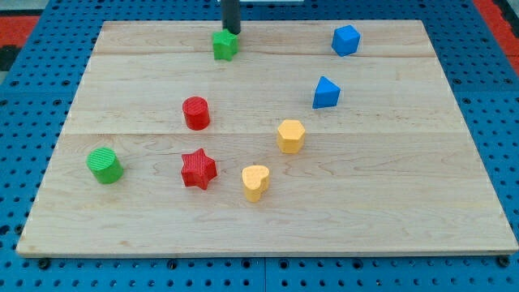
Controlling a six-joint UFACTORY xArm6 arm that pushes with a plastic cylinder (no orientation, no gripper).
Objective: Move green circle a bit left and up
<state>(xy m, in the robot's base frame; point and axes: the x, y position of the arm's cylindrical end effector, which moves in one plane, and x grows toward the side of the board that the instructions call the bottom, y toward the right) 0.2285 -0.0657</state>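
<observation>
The green circle [105,165], a short ribbed cylinder, stands on the wooden board [405,203] near its left edge, towards the view's bottom. My tip [231,32] is at the view's top, touching the top edge of a green star-like block [225,45]. The tip is far up and to the right of the green circle.
A red cylinder [195,113] and a red star [198,169] stand right of the green circle. A yellow heart [255,182] and a yellow hexagon [290,135] are mid-board. Two blue blocks [345,40] [325,92] stand at the upper right.
</observation>
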